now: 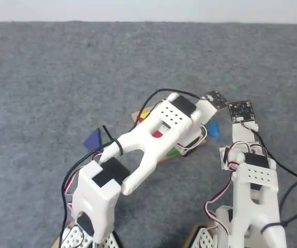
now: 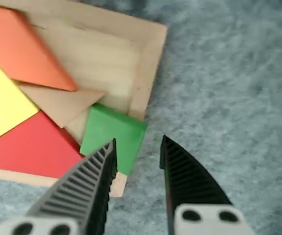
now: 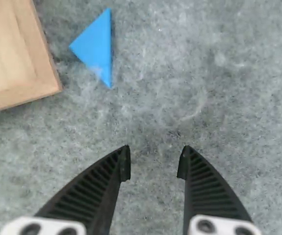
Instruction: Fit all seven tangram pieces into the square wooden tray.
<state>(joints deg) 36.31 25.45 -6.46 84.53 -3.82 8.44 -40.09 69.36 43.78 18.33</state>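
Tangram pieces of six colours can be counted: four at the square wooden tray (image 2: 149, 68) and two outside it on the grey felt table (image 1: 45, 77).

In the left wrist view, three pieces lie flat inside the tray: one orange piece (image 2: 23, 49), one yellow piece (image 2: 3, 105) and one red piece (image 2: 33, 149), the yellow touching the red. One green piece (image 2: 114, 134) sits at a corner of the tray, its outer edge riding over the rim rather than lying flat inside. A tan triangle (image 2: 64, 104) shows between the orange, red and green; I cannot tell whether it is a seventh piece or bare tray floor.

The left gripper (image 2: 138, 146) hovers over that corner with its two fingers parted and nothing between them. One finger crosses the green piece in the view and the other is over the felt outside the tray.

One light blue triangle (image 3: 97, 46) lies flat on the felt just beside a tray corner, not touching it. The right gripper (image 3: 154, 156) hangs over bare felt near it, fingers spread and empty.

In the high view, the left arm (image 1: 158, 129) stretches across the tray and covers most of it. One dark blue piece (image 1: 93, 139) lies on the felt near the tray, on the other side of that arm from the light blue triangle. The right arm (image 1: 251, 181) stands alongside.
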